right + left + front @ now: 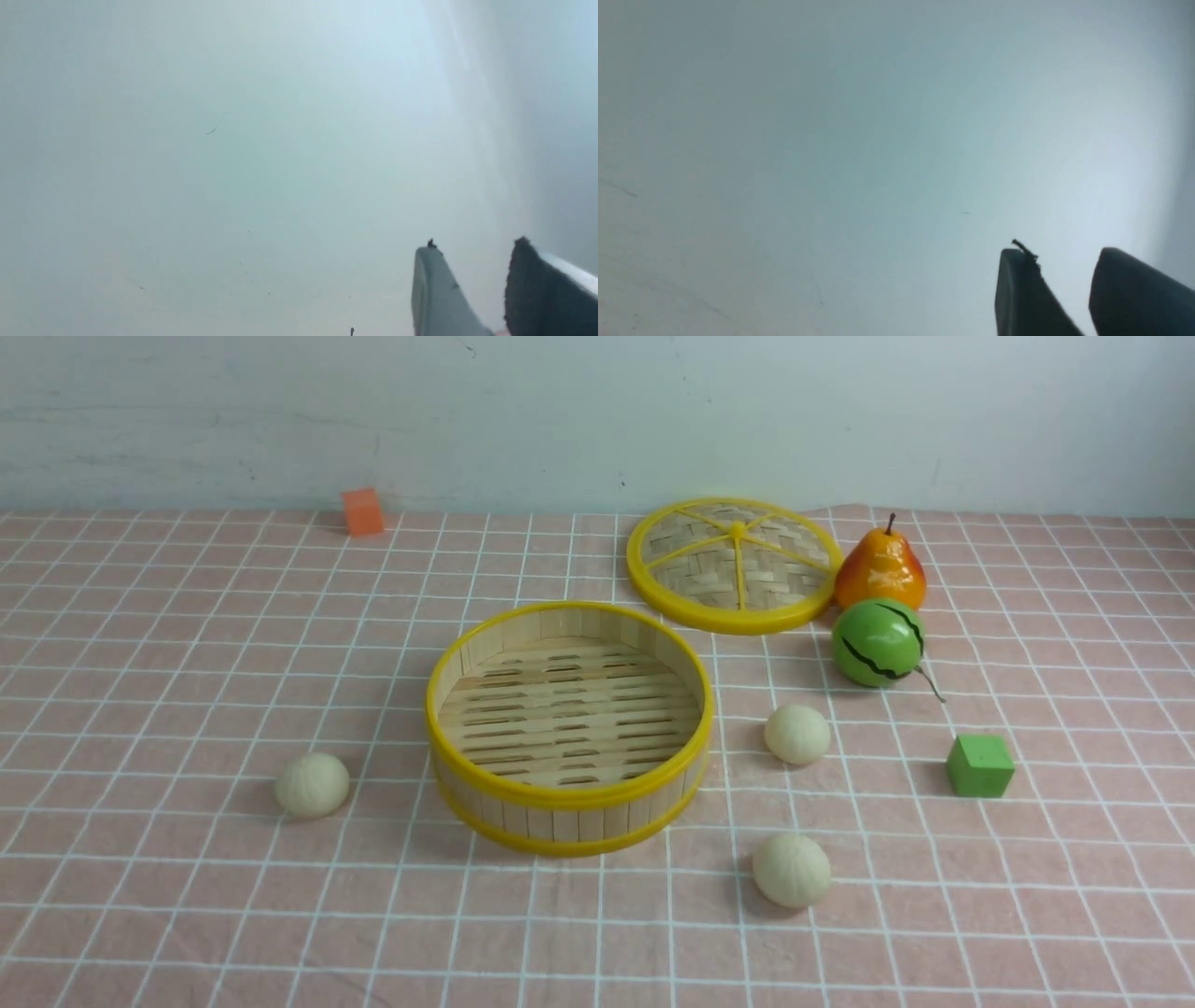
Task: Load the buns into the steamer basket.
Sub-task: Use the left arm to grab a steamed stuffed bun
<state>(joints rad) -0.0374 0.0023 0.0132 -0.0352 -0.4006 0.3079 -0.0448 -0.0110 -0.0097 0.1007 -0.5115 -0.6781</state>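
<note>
Our left pincer [1062, 254] and right pincer [474, 245] gape slightly, empty, as the left bun [312, 785], far-right bun [796, 734] and near-right bun [792, 869] flank the steamer basket [569, 795] on the worktop [140, 644]: light, soft, we judge, best pinched mid-body.

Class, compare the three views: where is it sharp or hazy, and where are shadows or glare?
Front view: sharp, evenly lit; soft shadows lie left of the cream-white round buns, glare spots on the glossy green striped ball. Left wrist view: hazy pale wall, brighter patch beside the dark left gripper. Right wrist view: equally hazy, right gripper blurred.
</note>
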